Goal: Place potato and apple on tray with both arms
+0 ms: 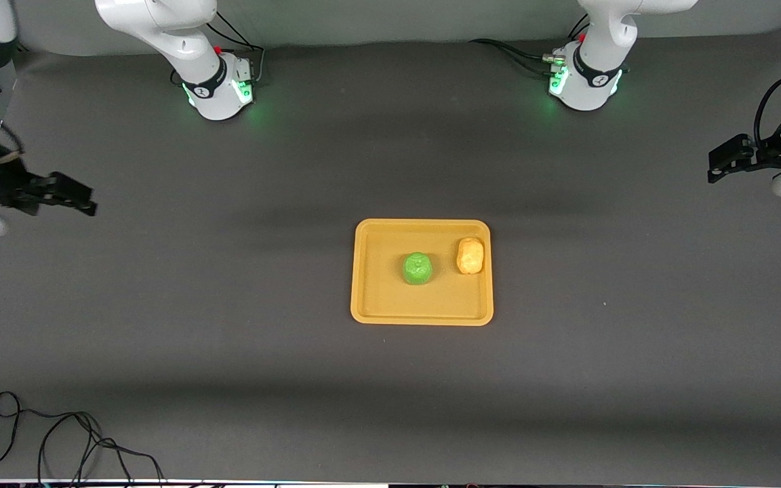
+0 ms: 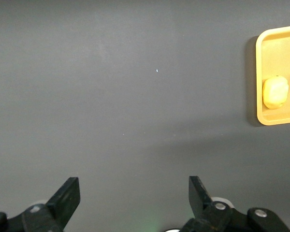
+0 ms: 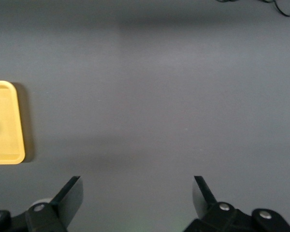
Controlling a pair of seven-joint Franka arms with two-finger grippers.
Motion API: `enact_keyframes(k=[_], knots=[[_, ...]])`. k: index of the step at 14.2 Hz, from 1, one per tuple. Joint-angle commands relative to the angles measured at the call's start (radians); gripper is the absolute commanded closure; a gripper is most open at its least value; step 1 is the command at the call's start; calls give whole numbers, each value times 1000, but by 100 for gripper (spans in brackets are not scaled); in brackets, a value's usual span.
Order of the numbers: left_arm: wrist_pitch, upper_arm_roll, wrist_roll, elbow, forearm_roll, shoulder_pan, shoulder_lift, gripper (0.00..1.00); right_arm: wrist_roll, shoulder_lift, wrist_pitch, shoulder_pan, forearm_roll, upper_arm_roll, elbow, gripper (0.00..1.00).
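The yellow-orange tray (image 1: 384,298) lies in the middle of the table. The green apple (image 1: 417,268) sits on it near its centre. The potato (image 1: 470,255) sits on it beside the apple, toward the left arm's end. My left gripper (image 1: 712,166) is open and empty, up over the left arm's end of the table, well apart from the tray. My right gripper (image 1: 89,200) is open and empty over the right arm's end. The left wrist view shows the open left gripper (image 2: 134,198), the tray's end (image 2: 280,53) and the potato (image 2: 275,92). The right wrist view shows the open right gripper (image 3: 137,198) and a tray corner (image 3: 5,121).
The dark grey mat (image 1: 228,305) covers the table. Black cables (image 1: 58,434) lie near the front camera at the right arm's end; they also show in the right wrist view (image 3: 275,5). The two arm bases (image 1: 221,88) (image 1: 584,81) glow green.
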Motion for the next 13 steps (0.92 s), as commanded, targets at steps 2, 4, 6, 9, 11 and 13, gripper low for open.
enact_keyframes(k=[2,4,6,9,11,13], knots=[[-14,4,-2,17,12,-11,3,0,-26,-13,23,-3,3,-26,-20,0],[-8,4,-2,17,12,-12,9,0,-55,-10,26,-3,3,-28,-20,0],[0,4,-2,19,12,-14,12,0,-93,-10,35,0,-3,-30,-20,0],[0,4,-1,17,12,-12,12,0,-139,-10,44,0,-7,-33,-22,0],[-8,-13,-7,19,12,-15,12,0,-138,-7,40,0,-7,-34,-19,0],[-11,-21,-25,19,12,-14,12,0,-133,-2,37,4,-9,-34,-19,0]])
